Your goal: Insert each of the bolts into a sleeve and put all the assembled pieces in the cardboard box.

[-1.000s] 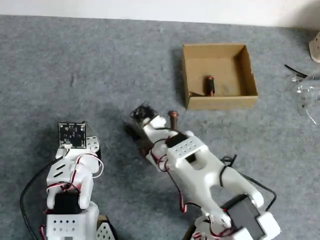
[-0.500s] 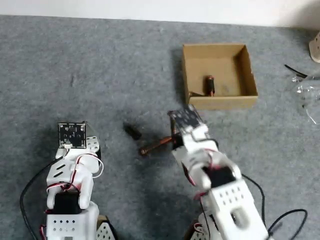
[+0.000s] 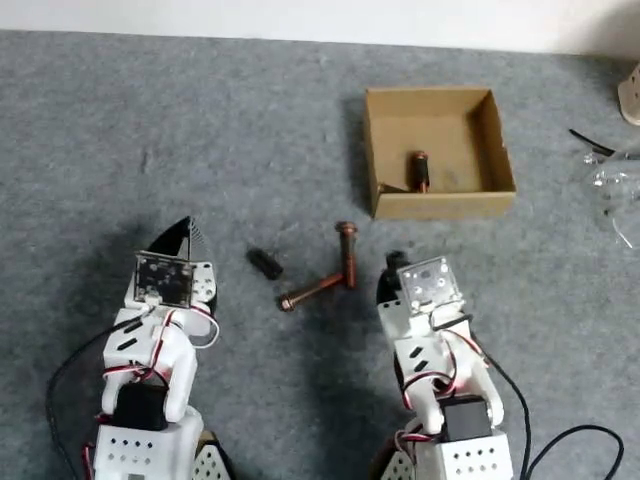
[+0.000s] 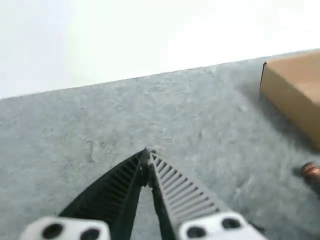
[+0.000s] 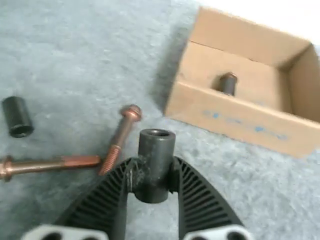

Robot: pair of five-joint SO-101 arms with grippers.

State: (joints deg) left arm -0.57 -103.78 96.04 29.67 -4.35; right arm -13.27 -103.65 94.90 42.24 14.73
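My right gripper (image 5: 152,169) is shut on a black sleeve (image 5: 155,144), held upright well above the carpet, near the front right of two copper bolts. The bolts (image 3: 347,254) (image 3: 310,291) lie in a V on the grey carpet; in the right wrist view they are one bolt (image 5: 119,141) and the other bolt (image 5: 50,164). A second black sleeve (image 3: 265,264) lies to their left. The cardboard box (image 3: 392,206) stands behind, with two pieces inside. My left gripper (image 4: 148,159) is shut and empty, at the near left (image 3: 186,236).
Clear plastic bits and a black cable (image 3: 608,168) lie at the table's right edge, beyond the box. A white wall runs along the back. Bare carpet spreads to the left of the box and between the two arms.
My right arm has swung from the left of the bolts back to the near right with the sleeve, uncovering the loose sleeve and second bolt. The left arm has tilted forward a little.
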